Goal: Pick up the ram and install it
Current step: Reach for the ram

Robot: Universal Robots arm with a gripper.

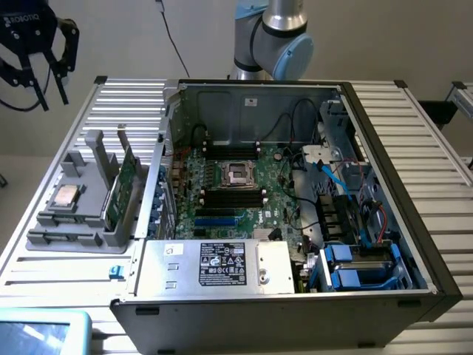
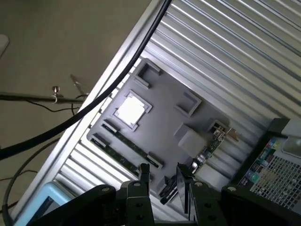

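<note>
My black gripper (image 1: 55, 102) hangs open high over the table's far corner at the exterior view's left, well above the grey parts holder (image 1: 81, 214). Nothing is between its fingers (image 2: 143, 172), and it touches nothing. In the wrist view the holder (image 2: 164, 127) lies below the gripper (image 2: 163, 175). The ram (image 2: 123, 147), a long narrow green stick, lies in the slot along one edge of the holder. A second green board (image 2: 211, 147) stands on edge on the holder's side nearest the computer case (image 1: 122, 185). The motherboard's black memory slots (image 1: 233, 197) sit inside the open case.
A small square silver processor chip (image 1: 65, 197) (image 2: 129, 110) rests on the holder. The open computer case (image 1: 384, 133) fills the middle of the ribbed metal table (image 1: 436, 185), with cables and blue drive bays at the exterior view's right. A light-blue object (image 1: 41, 333) lies at the front corner. Black cables (image 2: 117, 80) cross the wrist view.
</note>
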